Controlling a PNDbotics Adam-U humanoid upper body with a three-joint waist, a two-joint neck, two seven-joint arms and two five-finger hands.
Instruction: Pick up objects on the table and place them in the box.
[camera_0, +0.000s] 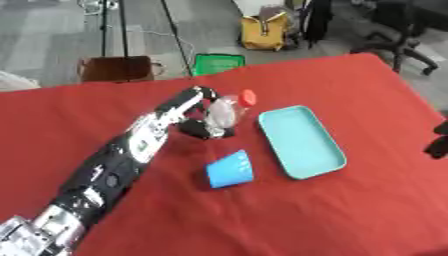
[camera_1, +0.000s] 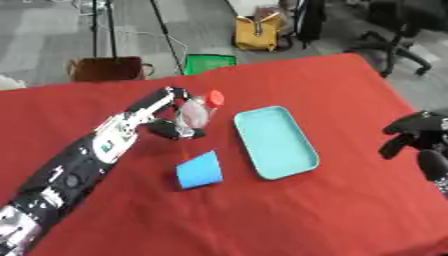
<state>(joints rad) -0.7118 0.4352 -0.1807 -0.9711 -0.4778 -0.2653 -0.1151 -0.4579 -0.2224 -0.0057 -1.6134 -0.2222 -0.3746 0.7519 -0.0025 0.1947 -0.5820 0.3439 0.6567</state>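
Beyond the blue cup, the left hand (camera_0: 199, 116) is curling its fingers around a clear red-capped bottle (camera_0: 229, 109) left of the teal tray (camera_0: 302, 142), while the right hand (camera_1: 418, 134) is idling half-curled at right; the tilted bottle risks slipping, or the arm's sweep may be knocking the blue cup (camera_0: 230, 169).

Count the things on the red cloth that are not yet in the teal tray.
2. A clear bottle with a red cap is gripped in the left hand, left of the teal tray. A blue cup lies on its side nearer the robot. The tray looks empty.
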